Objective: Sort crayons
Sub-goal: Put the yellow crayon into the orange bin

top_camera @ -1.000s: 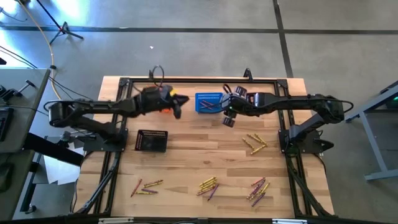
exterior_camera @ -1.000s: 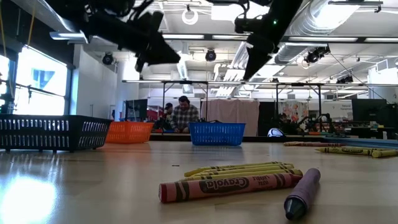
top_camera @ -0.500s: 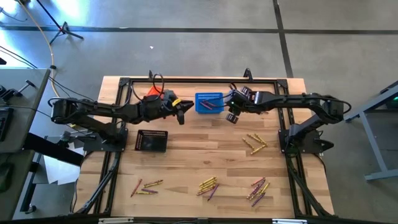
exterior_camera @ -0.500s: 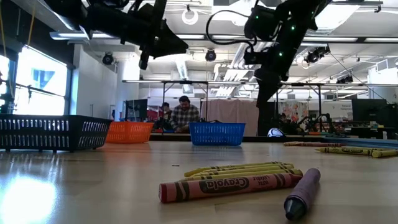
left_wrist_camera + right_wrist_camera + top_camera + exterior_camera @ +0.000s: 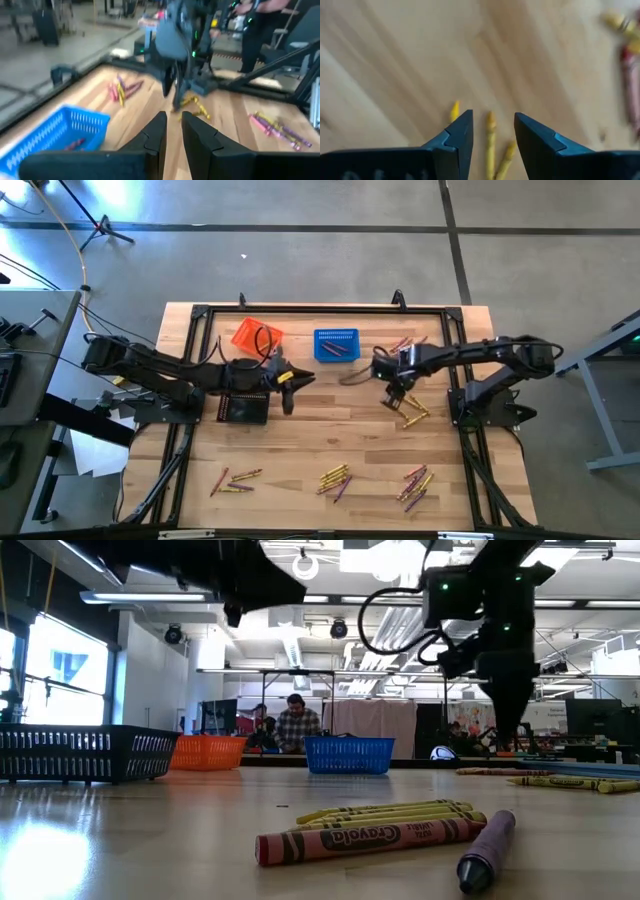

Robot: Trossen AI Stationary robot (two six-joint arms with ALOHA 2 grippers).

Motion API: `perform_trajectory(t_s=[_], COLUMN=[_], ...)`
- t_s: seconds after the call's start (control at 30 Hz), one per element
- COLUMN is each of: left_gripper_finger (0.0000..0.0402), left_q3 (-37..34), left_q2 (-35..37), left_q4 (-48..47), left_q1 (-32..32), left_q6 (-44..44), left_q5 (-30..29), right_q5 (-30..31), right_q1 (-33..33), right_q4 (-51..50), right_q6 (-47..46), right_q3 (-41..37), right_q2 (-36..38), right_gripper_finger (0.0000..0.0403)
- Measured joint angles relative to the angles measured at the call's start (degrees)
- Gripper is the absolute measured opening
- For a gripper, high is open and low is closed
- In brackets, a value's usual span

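Right end effector (image 5: 396, 393), fingers spread, hangs over yellow crayons (image 5: 411, 410) on the table (image 5: 300, 445). Left end effector (image 5: 290, 385) beside the black basket (image 5: 244, 407) looks nearly pressed together, seemingly empty.

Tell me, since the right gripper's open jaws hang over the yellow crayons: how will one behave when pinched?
A yellow crayon looks thin and round, so it may roll away if nudged. It probably stays stiff and light, though hard squeezing could snap it. The paper wrap should grip.

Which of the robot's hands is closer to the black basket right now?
The left. The left hand hangs just past the black basket, its arm crossing the basket's back edge. The right hand is far across the table, above the yellow crayons.
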State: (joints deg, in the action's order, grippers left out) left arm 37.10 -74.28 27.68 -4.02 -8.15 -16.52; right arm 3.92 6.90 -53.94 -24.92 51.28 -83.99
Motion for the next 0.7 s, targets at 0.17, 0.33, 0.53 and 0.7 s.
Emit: perform_trajectory(t_s=[0.17,0.33,0.53,0.7], left_gripper_finger=[0.0048,0.0048,0.0048,0.0048], left_q3=[0.02,0.02,0.02,0.02], left_q2=[0.04,0.04,0.04,0.04], left_q4=[4.72,6.53,7.36,8.66], left_q1=[-0.97,-0.97,-0.97,-1.20], left_q6=[-0.02,0.32,-0.24,-0.77], left_q5=[-0.16,-0.16,-0.22,-0.27], right_q5=[-0.01,2.72,4.41,5.51], right_q1=[-5.35,-10.09,-13.05,-13.05], right_q4=[1.67,4.09,9.02,10.22], right_q6=[-8.07,-13.24,-17.05,-17.71], right_q3=[-1.82,-4.22,-8.14,-10.14], right_q2=[0.00,0.00,0.00,0.00], right_gripper_finger=[0.0128,0.0128,0.0128,0.0128])
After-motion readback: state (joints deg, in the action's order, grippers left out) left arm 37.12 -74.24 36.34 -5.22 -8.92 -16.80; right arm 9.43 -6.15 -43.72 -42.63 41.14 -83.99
